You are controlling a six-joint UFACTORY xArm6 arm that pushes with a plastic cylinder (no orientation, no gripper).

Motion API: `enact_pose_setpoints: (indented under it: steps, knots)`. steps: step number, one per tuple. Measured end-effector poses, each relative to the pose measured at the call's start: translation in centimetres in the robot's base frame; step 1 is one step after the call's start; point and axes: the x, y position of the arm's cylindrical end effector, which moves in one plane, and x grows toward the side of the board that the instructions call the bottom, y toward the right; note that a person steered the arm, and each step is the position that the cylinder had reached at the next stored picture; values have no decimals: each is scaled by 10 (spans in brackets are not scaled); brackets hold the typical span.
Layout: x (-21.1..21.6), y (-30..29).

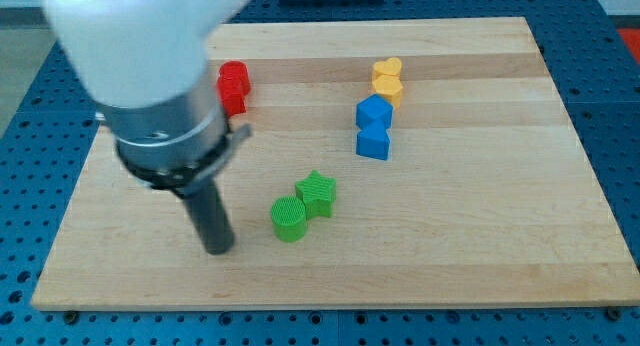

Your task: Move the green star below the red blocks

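The green star (pixel 318 193) lies near the middle of the wooden board (pixel 470 246), touching a green cylinder (pixel 289 218) at its lower left. The red blocks (pixel 233 87) sit at the upper left, partly hidden by my arm; they look like two stacked closely, one above the other in the view. My tip (pixel 219 248) rests on the board to the left of the green cylinder, a short gap apart from it, and well below the red blocks.
Two yellow blocks (pixel 388 80) sit at the upper right of centre, with two blue blocks (pixel 374 126) just below them. My arm's large body (pixel 150 76) covers the board's upper left corner.
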Motion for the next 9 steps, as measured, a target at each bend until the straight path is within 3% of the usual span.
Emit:
enact_pose_setpoints:
  steps: [1, 3, 5, 7, 9]
  knots:
    - [-2, 3]
    - [10, 130]
    - [5, 185]
    - [-77, 115]
    - [-113, 72]
